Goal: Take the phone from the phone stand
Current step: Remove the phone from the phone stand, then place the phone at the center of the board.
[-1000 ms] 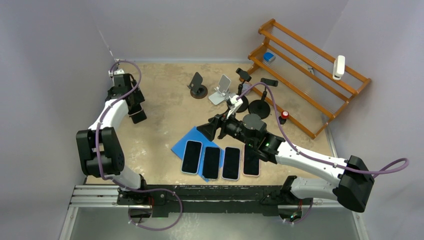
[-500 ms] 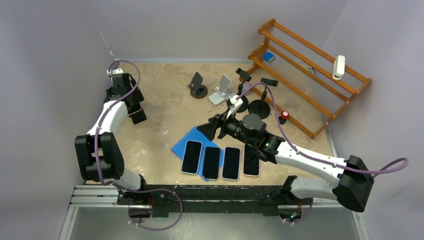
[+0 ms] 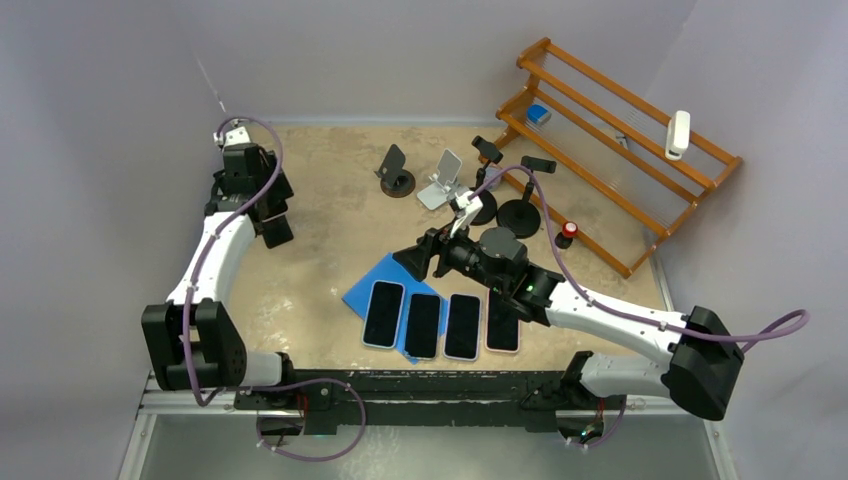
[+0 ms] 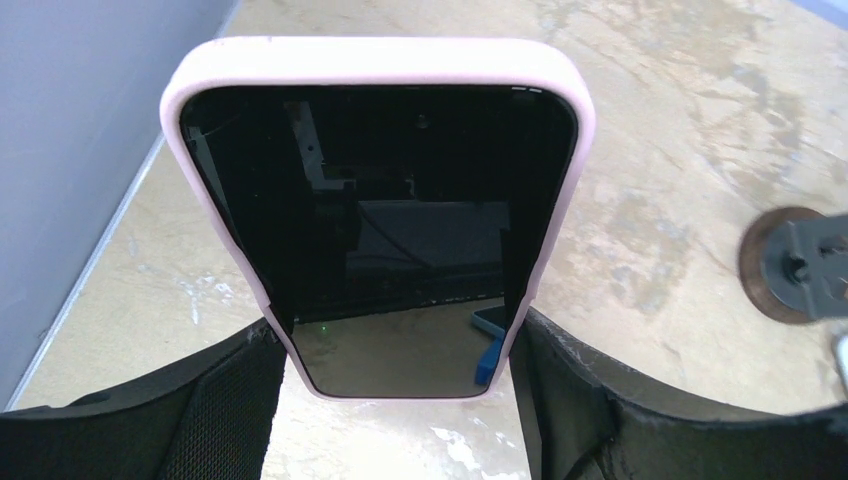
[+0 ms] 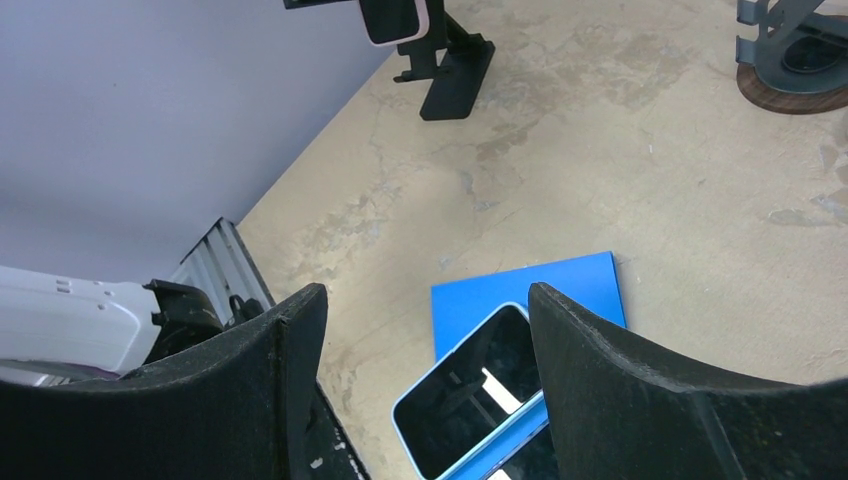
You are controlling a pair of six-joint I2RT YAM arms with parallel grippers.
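Our left gripper (image 4: 398, 345) clamps the pink phone (image 4: 380, 220) by its lower sides, a hold we judge suits sliding it up off the black stand (image 5: 457, 82) at the far left. The wall (image 4: 70, 150) crowds the left; open table lies right. Our right gripper (image 5: 425, 345) hangs wide, empty.

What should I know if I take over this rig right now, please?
Left gripper: shut on the phone, low on its sides.
Right gripper: open, empty, above the blue mat.
The phone is above the stand, far left; it has cleared the cradle.
Done: grasp.
To do: carry it away, set it down.
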